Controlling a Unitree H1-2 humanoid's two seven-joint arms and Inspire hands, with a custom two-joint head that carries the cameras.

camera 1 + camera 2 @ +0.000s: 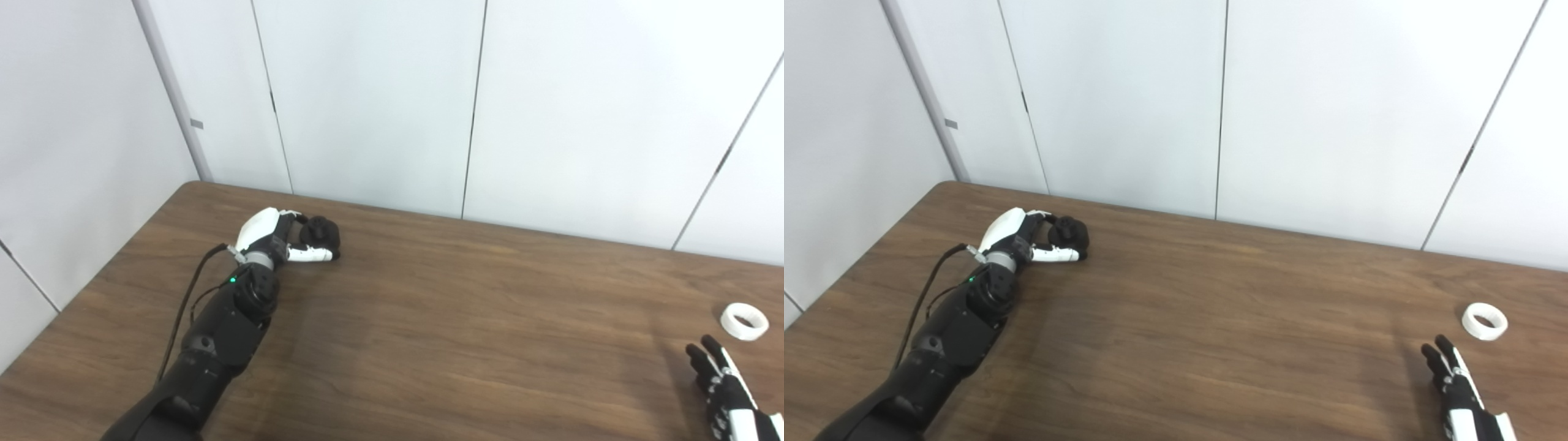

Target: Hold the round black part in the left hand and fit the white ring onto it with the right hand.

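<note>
So nearest the camera, bottom right corner, the right hand (726,392) is only partly in shot, fingers stretched out and spread, holding nothing. It sits low over the desk (429,318) and points roughly toward the white ring (743,321), which is lying flat on the wood just beyond the fingertips. Near, but there's a visible gap, so no contact.

Going further back on the other side, the left arm runs up from the bottom left edge, and the left hand (275,239) is out by the far left part of the desk. Its fingers and thumb are open around the round black part (320,233). Doesn't look like a grip to me yet, and the part seems to be resting on the desk, or barely off it; I honestly can't tell which from these two views.

Behind everything is just plain white wall panels.

Progress-wise I'd call this early days. The left hand is at its piece but hasn't closed on it yet. What's left is basically everything: the left hand has to close on the black part, the right hand has to pick up the ring, both hands need to come together since the two pieces are well apart, and then comes the actual fitting.
</note>
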